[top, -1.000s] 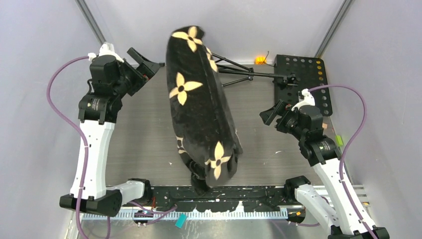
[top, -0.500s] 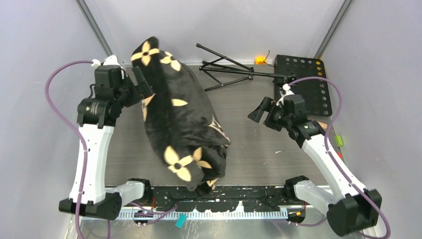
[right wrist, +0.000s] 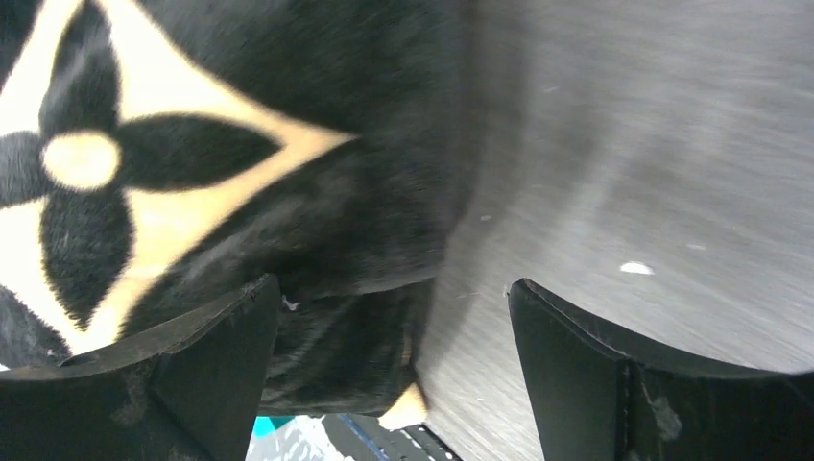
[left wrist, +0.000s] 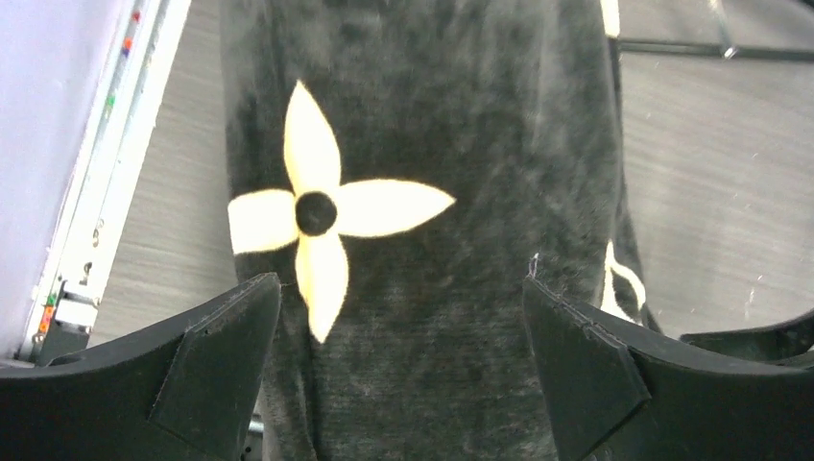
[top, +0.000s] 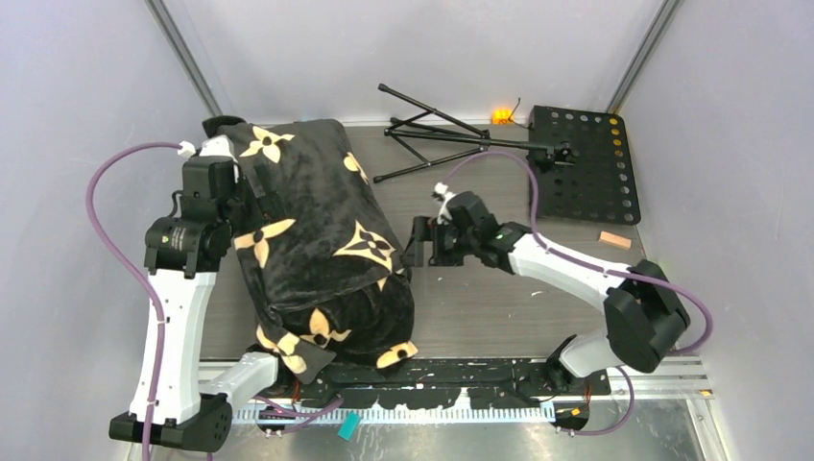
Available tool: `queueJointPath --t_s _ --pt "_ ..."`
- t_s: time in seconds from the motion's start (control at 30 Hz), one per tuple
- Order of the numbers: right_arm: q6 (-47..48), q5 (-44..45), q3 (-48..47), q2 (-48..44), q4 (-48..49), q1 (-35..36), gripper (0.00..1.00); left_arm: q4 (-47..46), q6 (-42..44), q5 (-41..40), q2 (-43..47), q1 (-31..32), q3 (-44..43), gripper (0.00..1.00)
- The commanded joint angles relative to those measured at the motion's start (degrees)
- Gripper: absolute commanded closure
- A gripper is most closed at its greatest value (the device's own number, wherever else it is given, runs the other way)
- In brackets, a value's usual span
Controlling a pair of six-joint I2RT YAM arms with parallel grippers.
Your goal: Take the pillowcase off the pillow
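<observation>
The pillowcase (top: 317,250), black plush with tan flower shapes, lies on the left half of the table and fully covers the pillow, so no white shows. My left gripper (top: 251,197) is at its far left side, held above the fabric. In the left wrist view its jaws (left wrist: 398,355) stand wide open with the pillowcase (left wrist: 422,192) spanning the gap beneath them. My right gripper (top: 415,245) is open at the pillowcase's right edge. In the right wrist view (right wrist: 394,355) its left finger sits over the fabric (right wrist: 288,144) and its right finger over bare table.
A folded black tripod stand (top: 442,134) lies at the back centre. A black perforated plate (top: 581,163) is at the back right, with a small tan block (top: 611,239) near it. A black rail (top: 461,379) runs along the front edge. Walls close both sides.
The covered pillow has gone from standing on end in mid-table to lying flat at the left. My right arm has swung left to its right edge. My left arm has moved lower.
</observation>
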State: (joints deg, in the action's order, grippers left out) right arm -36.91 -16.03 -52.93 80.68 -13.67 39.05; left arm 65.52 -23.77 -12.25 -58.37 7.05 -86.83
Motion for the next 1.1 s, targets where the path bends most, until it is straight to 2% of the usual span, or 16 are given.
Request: queueJointPath --t_s 0.0,0.17,0.2,0.23,0.27,0.3,0.37,0.4,0.47,0.63,0.7,0.83,0.87,0.93,0.97,1.07 --pt "-1.80 -4.83 -1.97 2.91 11.53 5.79 0.07 0.50 0.66 2.88 0.97 -0.10 3.45 0.00" --pt "-4.56 -8.49 0.24 4.68 22.07 8.28 0.08 -1.78 -0.47 7.56 1.30 -0.05 6.13 0.00" --pt "-5.17 -8.79 0.67 4.92 23.37 8.28 0.15 -1.91 -0.57 8.38 1.05 -0.10 6.26 0.00" --pt "-5.66 -8.79 0.48 5.31 24.01 8.28 0.28 -2.01 -0.70 9.25 0.69 -0.08 6.39 0.00" --pt "-5.88 -8.61 -0.06 5.72 24.10 8.30 0.48 -2.06 -0.85 10.26 0.28 -0.08 6.40 0.00" --pt "-6.22 -8.48 -0.86 5.99 24.27 8.22 0.59 -2.32 -1.04 11.29 0.05 -0.10 6.41 0.00" --pt "-6.83 -7.27 -2.48 5.74 24.11 7.65 0.91 -3.20 -1.67 14.12 -0.16 -0.07 6.81 0.00" --pt "-7.20 -6.47 -3.12 4.70 24.17 6.97 0.98 -3.90 -1.98 15.71 -0.05 -0.06 7.03 0.00" --pt "-6.80 -3.52 -5.04 1.74 22.51 4.41 1.00 -5.42 -2.90 20.66 0.18 -0.08 7.37 0.00" --pt "-0.78 3.06 -19.00 -1.74 4.74 -5.29 1.00 -8.32 -4.82 37.02 -2.42 0.55 4.12 0.09" --pt "0.31 2.30 -24.87 -1.00 -0.29 -8.81 1.00 -8.88 -4.26 34.06 -3.23 3.93 2.15 0.10" --pt "2.89 1.51 -32.32 0.57 -6.60 -11.42 1.00 -6.38 0.58 19.32 -5.54 17.01 -2.65 0.09" --pt "3.57 1.73 -33.15 0.73 -8.44 -11.45 0.95 -5.95 1.32 16.83 -6.45 20.08 -3.33 0.09" --pt "4.65 2.71 -33.34 0.64 -11.50 -11.40 0.43 -5.14 2.30 11.03 -8.80 26.30 -4.17 0.08" --pt "4.97 3.12 -32.55 0.24 -12.44 -11.36 0.23 -4.67 2.71 7.25 -9.92 28.96 -4.56 0.08" --pt "6.21 4.13 -27.52 -3.12 -13.73 -11.44 0.13 -4.12 5.06 -3.33 -13.18 37.13 -5.45 0.07"
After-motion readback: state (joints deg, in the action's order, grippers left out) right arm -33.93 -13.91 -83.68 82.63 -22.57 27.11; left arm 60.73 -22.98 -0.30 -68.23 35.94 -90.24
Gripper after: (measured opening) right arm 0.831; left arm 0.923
